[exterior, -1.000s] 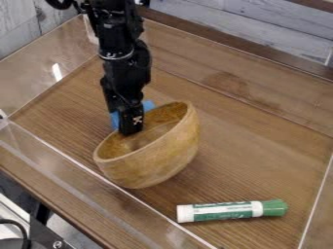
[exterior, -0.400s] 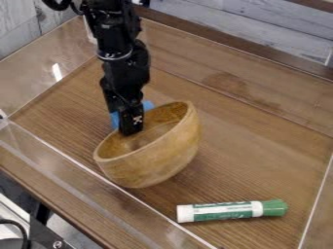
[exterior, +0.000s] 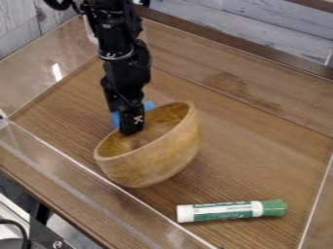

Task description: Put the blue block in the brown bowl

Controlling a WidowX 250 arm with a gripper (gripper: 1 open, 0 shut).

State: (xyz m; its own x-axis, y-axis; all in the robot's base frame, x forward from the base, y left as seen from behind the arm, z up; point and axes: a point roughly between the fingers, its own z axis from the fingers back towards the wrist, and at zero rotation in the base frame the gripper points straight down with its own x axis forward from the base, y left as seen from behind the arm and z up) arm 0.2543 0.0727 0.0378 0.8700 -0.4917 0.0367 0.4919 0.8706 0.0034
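Observation:
The brown bowl (exterior: 154, 151) is a large light wooden bowl, tipped toward the front left on the wooden table. My gripper (exterior: 129, 121) points straight down at the bowl's back left rim, its black fingers reaching just inside the rim. A small patch of the blue block (exterior: 147, 105) shows right beside the fingers, at the bowl's back edge. The fingers look shut on the blue block, though most of it is hidden behind them.
A white-and-green marker (exterior: 233, 210) lies on the table at the front right. Clear plastic walls (exterior: 53, 68) fence the wooden table on all sides. The arm (exterior: 117, 39) rises from the gripper toward the top left.

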